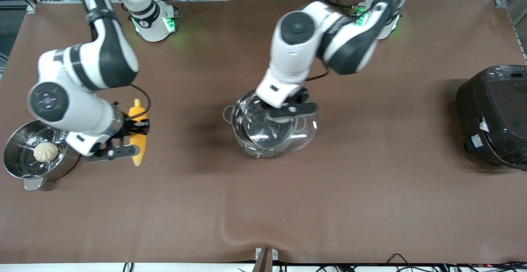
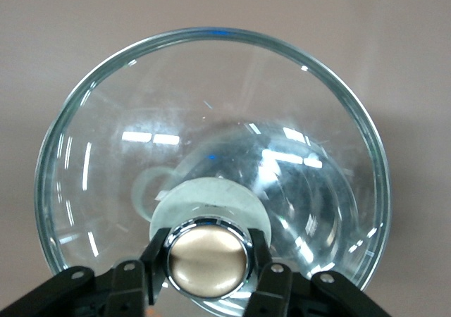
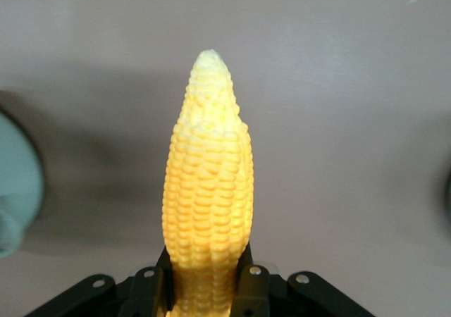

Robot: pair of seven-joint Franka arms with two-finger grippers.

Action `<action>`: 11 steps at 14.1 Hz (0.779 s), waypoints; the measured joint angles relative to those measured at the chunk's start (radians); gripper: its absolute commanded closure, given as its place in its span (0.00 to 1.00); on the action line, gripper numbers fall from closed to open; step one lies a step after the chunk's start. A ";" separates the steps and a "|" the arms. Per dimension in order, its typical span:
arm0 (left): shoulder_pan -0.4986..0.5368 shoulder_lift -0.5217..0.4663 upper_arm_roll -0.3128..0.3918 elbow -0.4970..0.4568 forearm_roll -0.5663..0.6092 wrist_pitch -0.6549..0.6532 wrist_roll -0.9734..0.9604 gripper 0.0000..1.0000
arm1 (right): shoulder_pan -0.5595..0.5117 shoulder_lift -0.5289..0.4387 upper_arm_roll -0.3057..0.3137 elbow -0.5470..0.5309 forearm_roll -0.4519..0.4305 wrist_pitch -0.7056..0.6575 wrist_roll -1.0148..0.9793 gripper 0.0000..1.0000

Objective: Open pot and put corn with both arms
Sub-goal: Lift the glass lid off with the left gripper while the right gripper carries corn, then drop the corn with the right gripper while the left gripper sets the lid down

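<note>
Left tool (image 2: pixel 208 257) clamps lid (image 2: pixel 211 155) knob over pot (image 1: pixel 263 130); right tool (image 3: pixel 204 289) grips corn (image 3: pixel 208 183) above bare table (image 1: pixel 329 206).

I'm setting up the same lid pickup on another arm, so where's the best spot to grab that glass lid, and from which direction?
Grip the copper knob at the centre of the glass lid, coming straight down from above. The dome is wide and smooth, so the knob is its only narrow part. The left gripper is shut on it that way over the pot.

High front camera facing robots, wrist cameras close over pincers
</note>
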 measured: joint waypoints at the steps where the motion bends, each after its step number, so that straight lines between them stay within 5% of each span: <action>1: 0.055 -0.020 0.002 -0.001 0.000 -0.012 0.000 1.00 | 0.046 0.000 0.000 0.003 0.019 0.001 0.051 0.87; 4: 0.236 -0.029 0.005 -0.022 -0.001 -0.050 0.027 1.00 | 0.202 0.005 0.002 0.005 0.128 0.067 0.239 0.87; 9: 0.463 0.005 0.005 -0.091 -0.004 -0.057 0.188 1.00 | 0.463 0.110 0.002 -0.002 0.116 0.356 0.584 0.86; 11: 0.505 0.033 0.004 -0.134 -0.005 -0.047 0.259 1.00 | 0.505 0.180 -0.001 -0.005 0.076 0.427 0.650 0.78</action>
